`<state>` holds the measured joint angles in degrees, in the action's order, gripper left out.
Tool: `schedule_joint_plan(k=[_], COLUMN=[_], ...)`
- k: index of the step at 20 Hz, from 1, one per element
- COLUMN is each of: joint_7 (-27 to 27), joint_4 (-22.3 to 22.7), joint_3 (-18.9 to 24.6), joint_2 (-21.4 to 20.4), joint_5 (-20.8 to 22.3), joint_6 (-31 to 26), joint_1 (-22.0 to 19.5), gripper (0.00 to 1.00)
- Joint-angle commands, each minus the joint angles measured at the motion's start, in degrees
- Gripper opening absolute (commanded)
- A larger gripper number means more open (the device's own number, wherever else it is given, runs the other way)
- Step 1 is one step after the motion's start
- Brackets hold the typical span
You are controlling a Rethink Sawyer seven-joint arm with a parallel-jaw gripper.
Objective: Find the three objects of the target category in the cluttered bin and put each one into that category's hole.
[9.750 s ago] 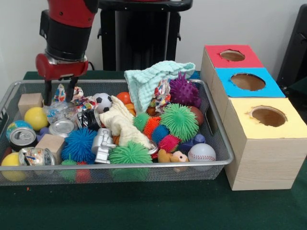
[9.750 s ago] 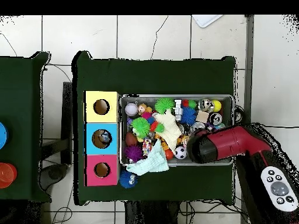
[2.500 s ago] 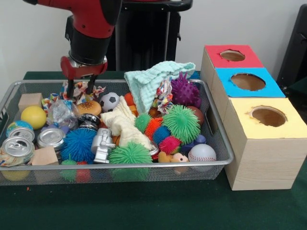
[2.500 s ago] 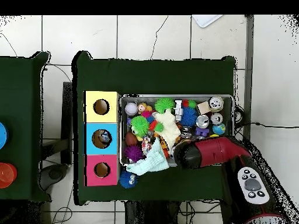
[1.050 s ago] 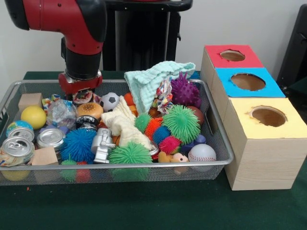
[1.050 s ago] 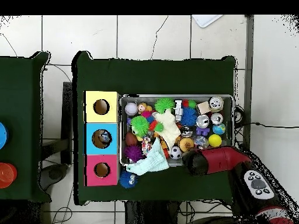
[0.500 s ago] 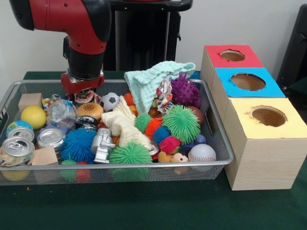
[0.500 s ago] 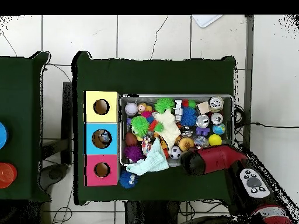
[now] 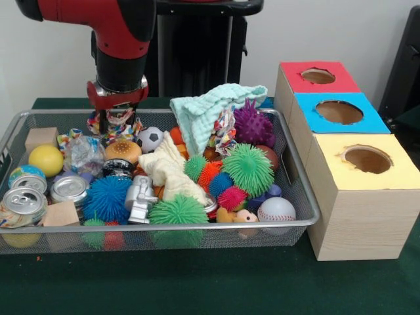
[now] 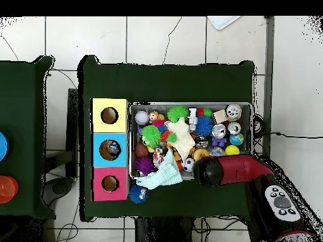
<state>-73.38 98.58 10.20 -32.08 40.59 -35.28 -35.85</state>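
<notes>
Gripper point(image 9: 115, 122) of the red and black arm hangs at the far left of the silver wire-mesh bin point(image 9: 296, 190), apparently straddling a multicoloured knotted rope toy point(image 9: 118, 125) rather than a bottle. A creased, see-through plastic bottle point(image 9: 81, 155) lies just beside, left of a bun-shaped toy point(image 9: 123, 151). Its thin, slick walls would likely buckle, so a gentle mid-body squeeze suits. The round hole in the red-topped wooden box point(image 9: 317, 75) stands well apart.

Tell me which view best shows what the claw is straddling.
The front view: the claw hangs over the bin's far side, open around a multicoloured rope toy, down among the clutter. In the overhead view the red arm covers the claw and the toy entirely.
</notes>
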Motion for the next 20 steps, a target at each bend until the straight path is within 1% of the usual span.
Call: schedule_joint_plan(k=[1, 5, 12, 15, 17, 20], joint_7=[3.5, 3.5, 4.7, 4.1, 4.0, 5.1], joint_4=[2.9, 3.2, 3.5, 3.5, 3.7, 4.8], joint_3=[6.1, 6.6, 8.2, 8.3, 8.5, 8.3], joint_2=[-0.7, -0.3, 1.3, 1.8, 1.2, -2.2], joint_5=[-3.5, -4.6, -4.8, -4.5, -4.8, -5.4], joint_6=[-6.5, -6.6, -5.1, -4.5, -5.4, -8.2], joint_1=[0.0, -0.7, -2.4, -2.5, -2.4, -2.6], gripper=[1.0, 1.0, 1.0, 1.0, 1.0, 1.0])
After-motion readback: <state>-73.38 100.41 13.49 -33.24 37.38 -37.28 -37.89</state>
